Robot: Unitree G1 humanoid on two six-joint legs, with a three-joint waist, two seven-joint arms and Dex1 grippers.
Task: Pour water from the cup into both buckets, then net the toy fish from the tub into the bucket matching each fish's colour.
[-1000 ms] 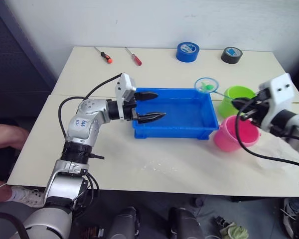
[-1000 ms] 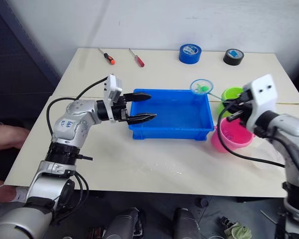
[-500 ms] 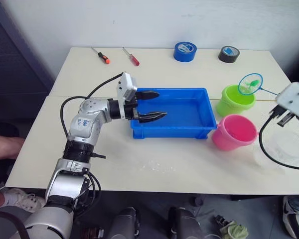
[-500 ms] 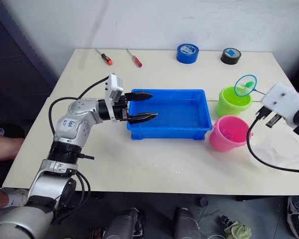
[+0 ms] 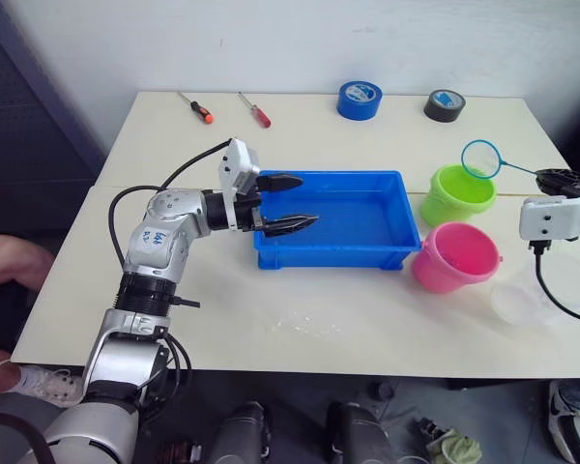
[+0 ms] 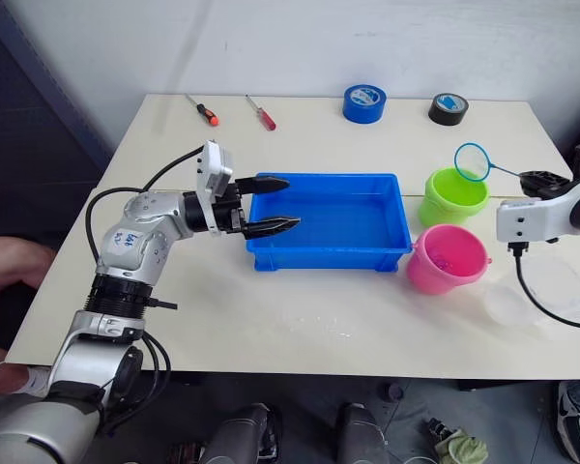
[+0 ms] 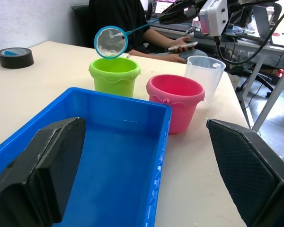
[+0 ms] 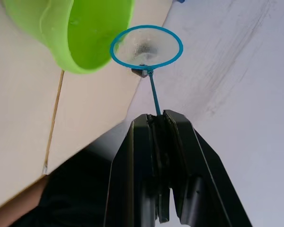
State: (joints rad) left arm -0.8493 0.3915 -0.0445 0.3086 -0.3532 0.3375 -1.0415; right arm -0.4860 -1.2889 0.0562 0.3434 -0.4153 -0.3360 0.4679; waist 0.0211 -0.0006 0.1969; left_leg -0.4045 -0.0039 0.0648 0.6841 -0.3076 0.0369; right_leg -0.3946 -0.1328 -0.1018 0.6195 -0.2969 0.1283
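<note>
Above the green bucket [image 5: 458,193], at two o'clock of the tub [image 5: 333,220], hangs the empty net [image 5: 481,159], its thin handle pinched in the right gripper [image 8: 157,124]; light and whippy, best held low; left gripper [image 5: 288,203] gapes over the tub's nine o'clock rim

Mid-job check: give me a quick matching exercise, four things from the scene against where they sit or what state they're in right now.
Things:
1. net
2. left gripper
3. clear cup
4. black tape roll

Places or states:
A. open, fingers over the blue tub's near-left end
B. on the table's far edge, beside the blue tape roll
C. held by the right gripper, hoop above the green bucket
D. standing on the table just past the pink bucket

Pairs: 1-C, 2-A, 3-D, 4-B
</note>
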